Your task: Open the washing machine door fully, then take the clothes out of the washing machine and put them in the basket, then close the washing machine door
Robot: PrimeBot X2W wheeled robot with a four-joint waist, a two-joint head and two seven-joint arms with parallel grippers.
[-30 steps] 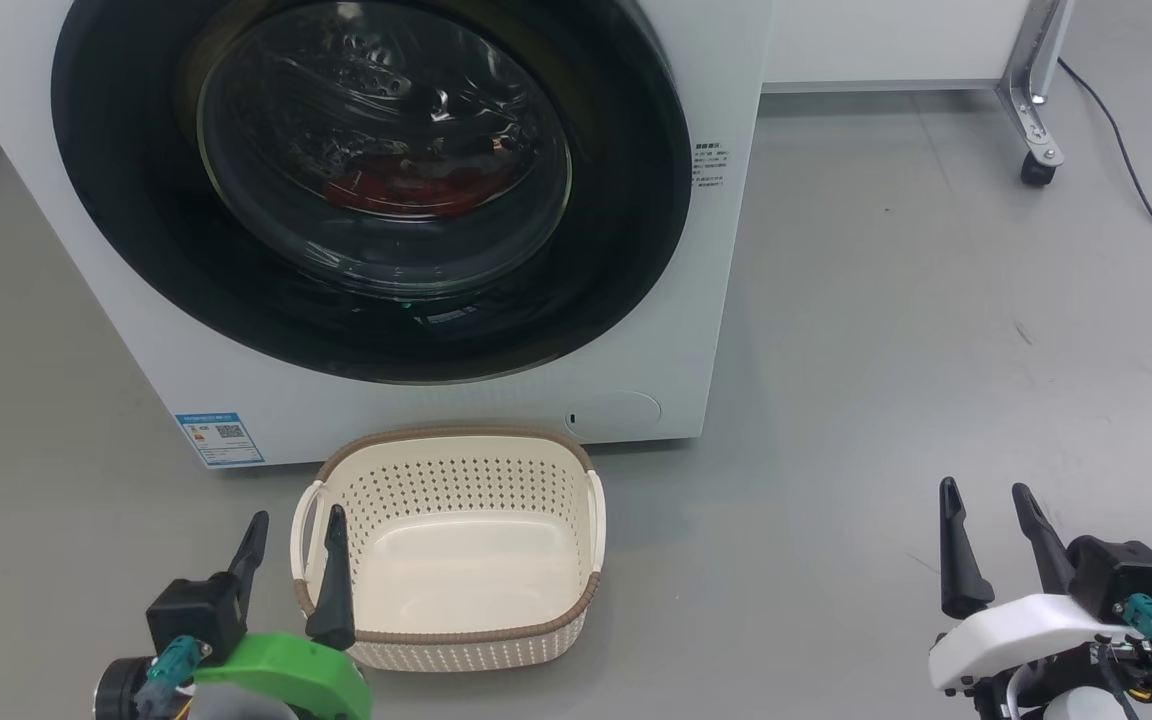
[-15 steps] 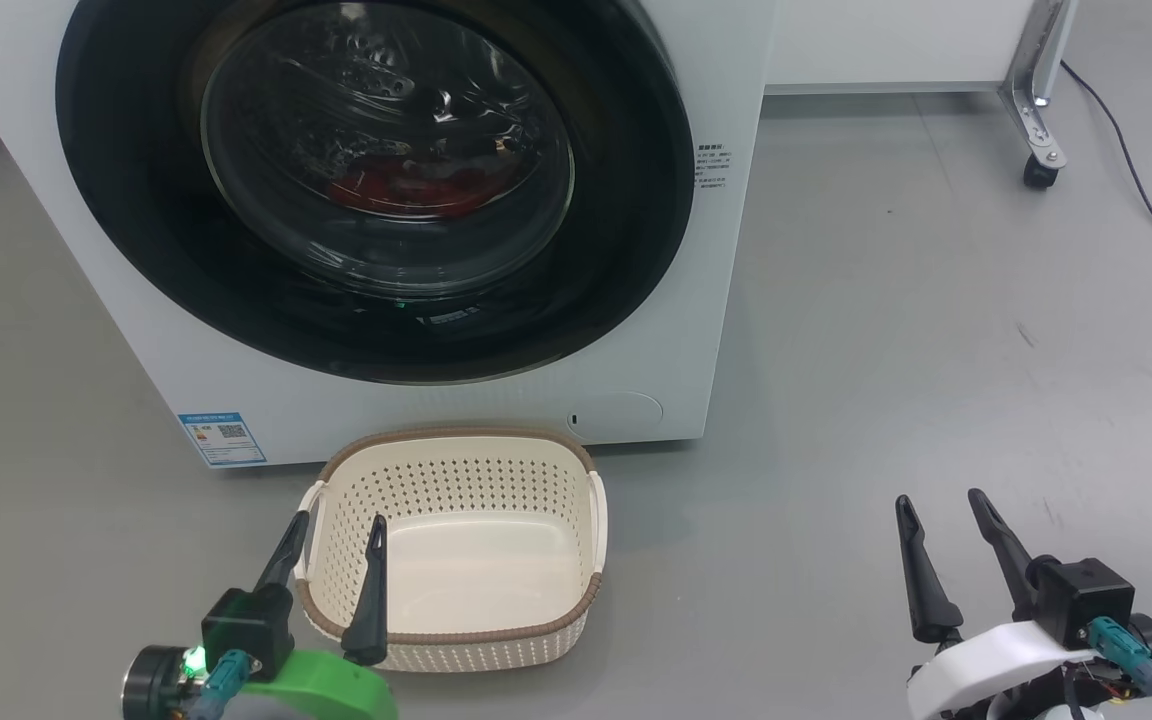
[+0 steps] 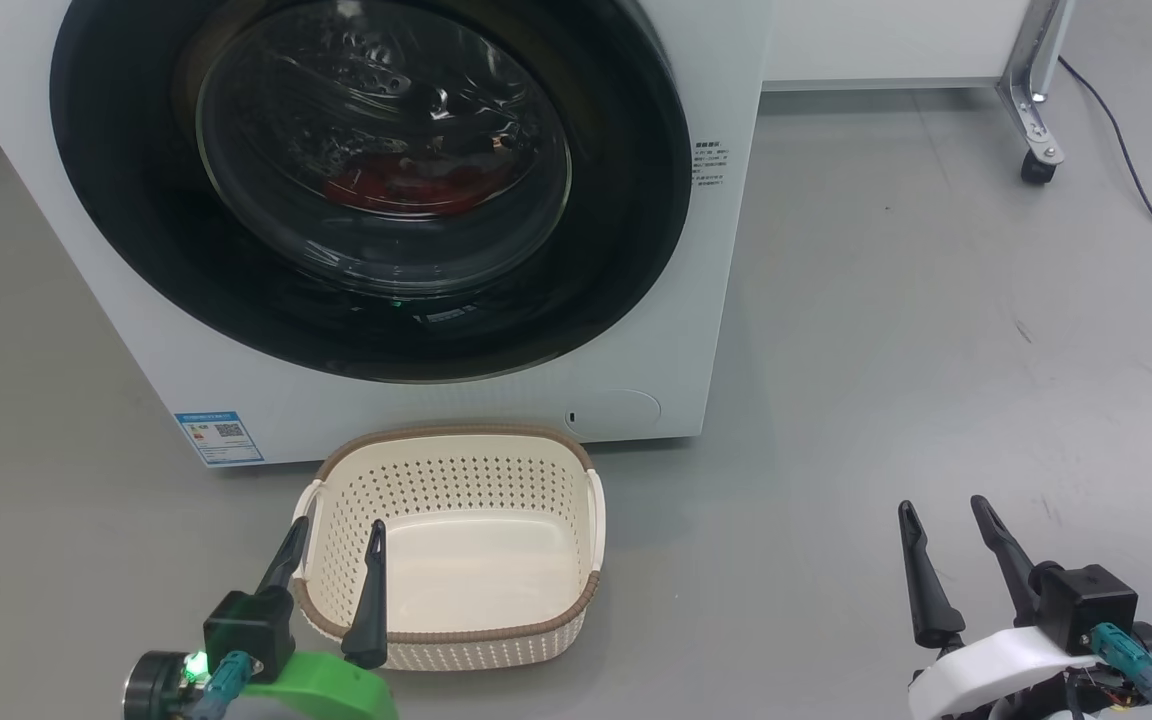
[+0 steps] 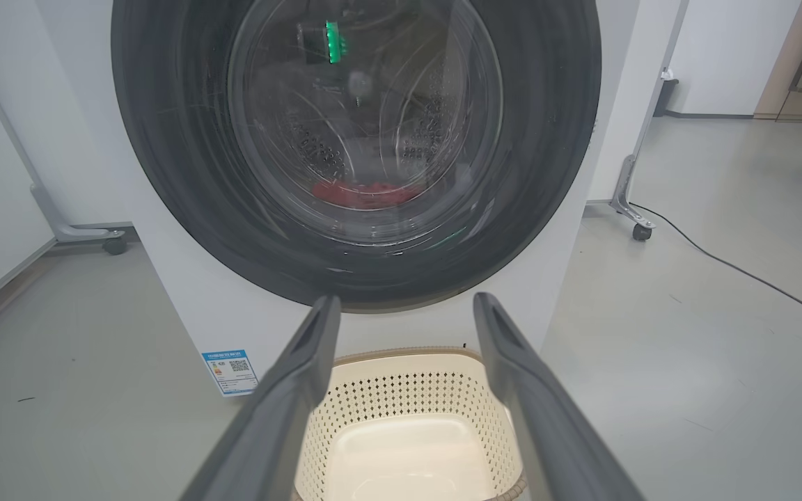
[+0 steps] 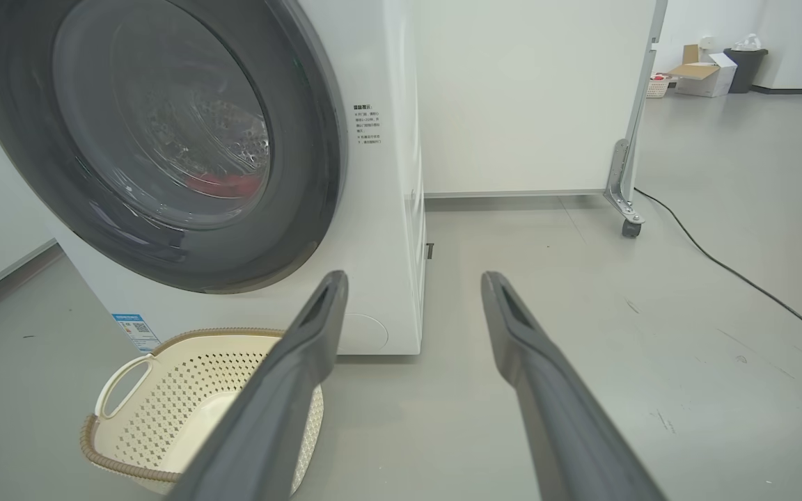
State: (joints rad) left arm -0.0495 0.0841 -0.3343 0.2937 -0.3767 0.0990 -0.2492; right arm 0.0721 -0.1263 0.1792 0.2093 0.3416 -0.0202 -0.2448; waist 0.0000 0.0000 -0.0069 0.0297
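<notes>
nothing is done yet. the washing machine door is shut. the red clothes lie behind its glass, at 12 o'clock from the empty basket. the left end effector and the right end effector are both spread apart and hold nothing.

Straight ahead of me the washing machine stands on the floor. Its door is closed across the front, and the clothes lie inside, low in the drum behind the glass. The basket sits on the floor just before the machine, below the door. My left gripper is at the basket's near left corner. My right gripper is well apart to the right, over the floor. A wheeled frame leg stands behind the machine, to its right.
</notes>
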